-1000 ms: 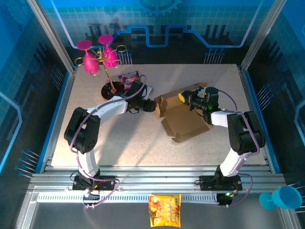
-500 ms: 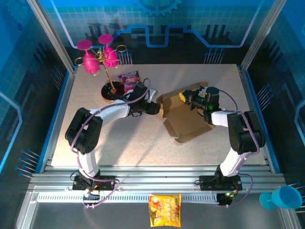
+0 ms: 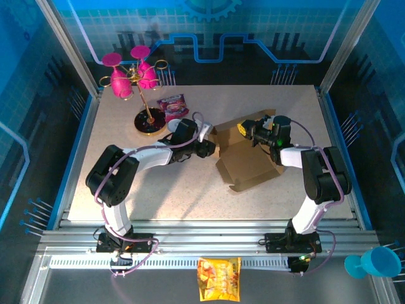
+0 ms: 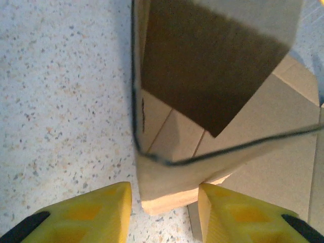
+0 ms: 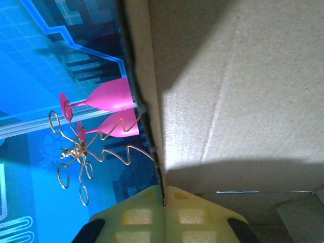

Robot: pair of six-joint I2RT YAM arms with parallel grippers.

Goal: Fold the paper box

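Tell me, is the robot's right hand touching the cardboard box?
Touching. The right wrist view shows the right hand pinched shut on the edge of the cardboard box, with no gap between them.

Colours: paper box plain brown; bench speckled beige; glasses pink; left gripper yellow.

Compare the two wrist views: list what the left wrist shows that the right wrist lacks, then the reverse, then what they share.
Left wrist adds: the speckled table, and the left gripper, fingers apart either side of a flap corner. Right wrist adds: pink glasses on a gold wire rack against the blue wall, and the right gripper pinched shut on a cardboard edge. Shared: the paper box, brown, close up.
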